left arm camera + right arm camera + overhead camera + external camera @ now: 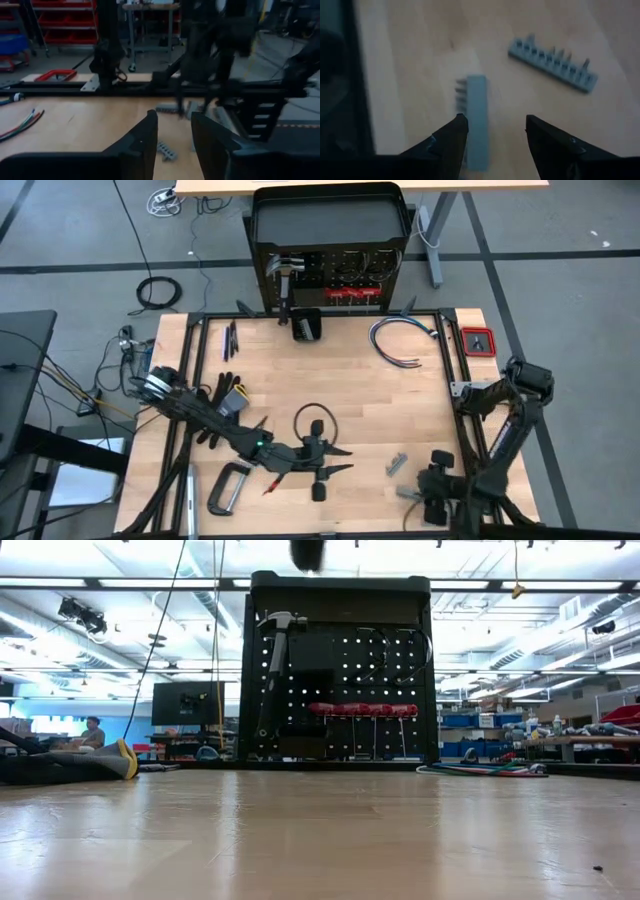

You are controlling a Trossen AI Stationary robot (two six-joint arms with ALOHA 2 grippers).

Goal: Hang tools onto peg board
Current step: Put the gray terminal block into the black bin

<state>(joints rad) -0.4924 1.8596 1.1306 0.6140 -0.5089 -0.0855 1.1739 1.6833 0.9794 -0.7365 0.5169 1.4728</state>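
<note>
Several grey bit holders [552,62] lie on the table [400,395] near its right front corner; a hammer [285,275] and red drivers [352,292] hang on the peg board [340,690]. The right gripper [492,130] hovers, fingers apart, over one holder [476,117]. The left gripper [174,135], fingers apart and empty, sits mid-table.

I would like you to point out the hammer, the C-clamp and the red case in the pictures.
hammer [287,272]: high view, on its steel head, at the peg board.
C-clamp [228,487]: high view, on its grey frame, lying on the table.
red case [478,341]: high view, on its middle.
</note>
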